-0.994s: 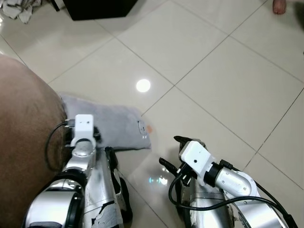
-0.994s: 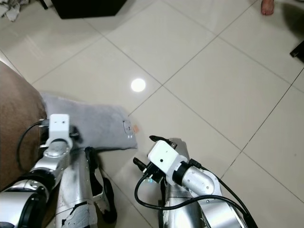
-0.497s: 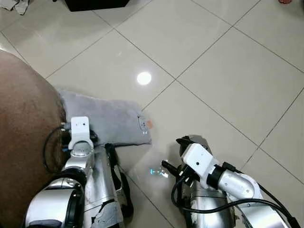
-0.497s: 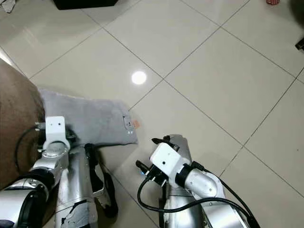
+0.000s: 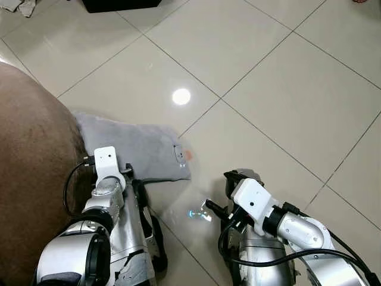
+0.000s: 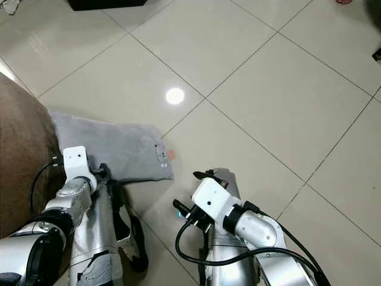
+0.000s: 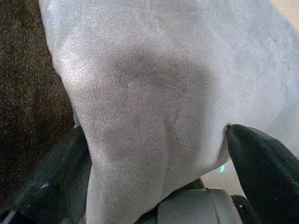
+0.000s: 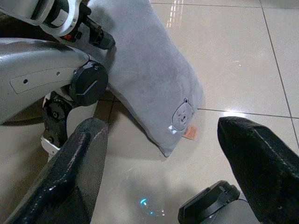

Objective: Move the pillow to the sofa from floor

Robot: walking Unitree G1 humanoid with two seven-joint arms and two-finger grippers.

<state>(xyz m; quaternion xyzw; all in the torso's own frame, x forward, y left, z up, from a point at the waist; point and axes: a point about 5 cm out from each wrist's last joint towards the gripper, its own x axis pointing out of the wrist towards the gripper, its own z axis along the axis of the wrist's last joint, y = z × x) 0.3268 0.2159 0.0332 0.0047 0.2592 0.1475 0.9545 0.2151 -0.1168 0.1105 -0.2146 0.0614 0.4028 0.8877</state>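
Note:
A grey pillow (image 5: pixel 140 152) with a small bear mark and an orange tag lies flat on the tiled floor against the brown sofa (image 5: pixel 30 179). My left gripper (image 7: pixel 154 154) reaches down at the pillow's near edge, close to the sofa. It is open, with one black finger (image 7: pixel 261 172) on each side of a bulge of the grey fabric. My right gripper (image 5: pixel 215 190) hangs open over bare tile to the right of the pillow's tagged corner (image 8: pixel 180 116), with nothing between its fingers (image 8: pixel 74 177).
A black piece of furniture (image 5: pixel 119 5) and a crumpled cloth (image 5: pixel 18 5) lie at the far edge. A person's foot (image 6: pixel 345 2) shows at the far right. Glossy floor tiles (image 5: pixel 286 101) stretch ahead and to the right.
The view has shifted slightly. My left wrist has edged a little to the right along the pillow's near edge. The pillow has not moved, and the right gripper sits slightly lower.

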